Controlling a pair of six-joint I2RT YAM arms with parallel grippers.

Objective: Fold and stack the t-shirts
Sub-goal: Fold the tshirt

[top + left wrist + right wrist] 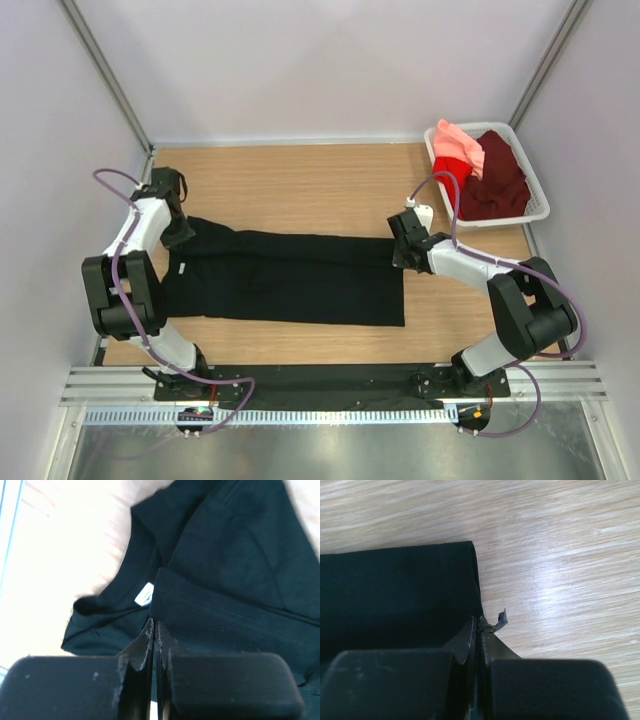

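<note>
I've got both jaws clenched on the black shirt (290, 285), left at the collar end and right at the hem. It lies on the tabletop (300, 185), seemingly part-folded lengthwise. The maroon shirt (497, 188), red shirt (449, 170) and pink shirt (462, 142) wait in the basket (545, 212). Early days, I'd judge.

Spread t-shirt (290, 280) lies across table (300, 180) centre, left gripper (179, 233) at its 9 o'clock end, right gripper (400, 250) at 3 o'clock. Basket (432, 150) at 2 o'clock holds heaped t-shirts (490, 180).
</note>
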